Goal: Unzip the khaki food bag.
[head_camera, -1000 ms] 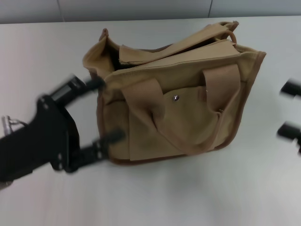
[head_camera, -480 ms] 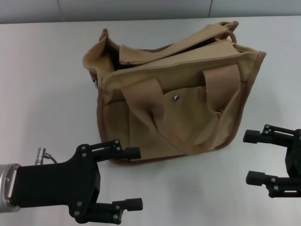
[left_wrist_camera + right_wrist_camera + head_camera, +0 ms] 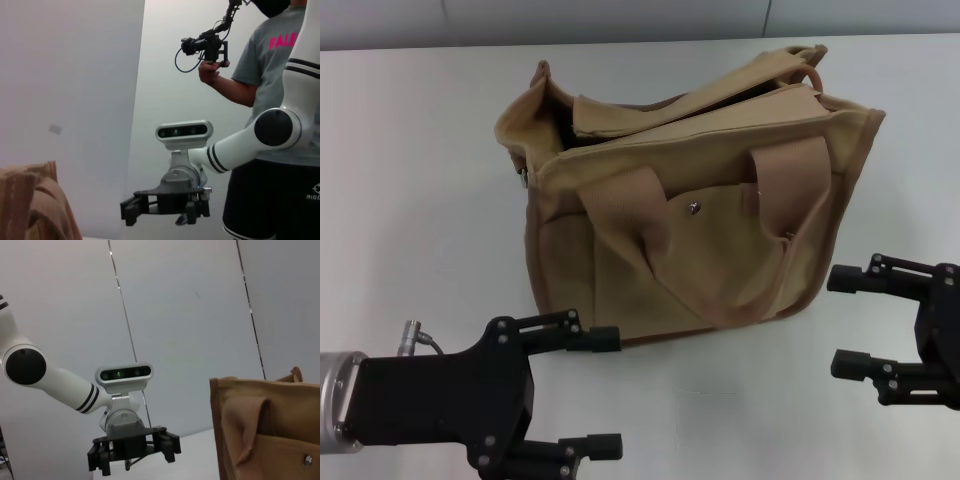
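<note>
khaki food bag [image 3: 265,430], left end effector [image 3: 134,456] nearby

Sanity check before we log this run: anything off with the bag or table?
Nothing damaged or spilled. The khaki food bag sits skewed on the table, top gaping. Left gripper and right gripper hover open, clear of it.

My rig had matte black grippers, left [image 3: 607,393] and right [image 3: 848,320], dotted with screws, on white arms [image 3: 240,142] with black rings.

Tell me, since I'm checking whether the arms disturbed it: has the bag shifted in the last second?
No. The bag sits in the same place against the table's back edge; only the left tool and right tool moved.
</note>
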Robot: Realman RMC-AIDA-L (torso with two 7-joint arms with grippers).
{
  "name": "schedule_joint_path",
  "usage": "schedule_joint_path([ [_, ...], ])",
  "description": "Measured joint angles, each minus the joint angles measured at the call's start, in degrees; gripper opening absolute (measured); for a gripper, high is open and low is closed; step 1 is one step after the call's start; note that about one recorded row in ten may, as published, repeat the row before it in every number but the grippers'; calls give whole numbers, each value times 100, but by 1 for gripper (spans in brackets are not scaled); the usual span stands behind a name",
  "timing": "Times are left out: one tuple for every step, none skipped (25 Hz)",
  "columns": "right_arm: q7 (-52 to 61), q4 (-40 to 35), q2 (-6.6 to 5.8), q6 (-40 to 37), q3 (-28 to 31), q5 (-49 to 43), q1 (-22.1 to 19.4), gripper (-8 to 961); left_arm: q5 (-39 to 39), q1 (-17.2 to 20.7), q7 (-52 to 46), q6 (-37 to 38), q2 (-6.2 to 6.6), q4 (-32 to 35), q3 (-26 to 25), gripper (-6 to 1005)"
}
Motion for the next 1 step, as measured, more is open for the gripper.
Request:
schedule_joint_path([
  [11,1,1,0,-1,-1,19,795,4,0,11,-6,-7,8,-12,808],
])
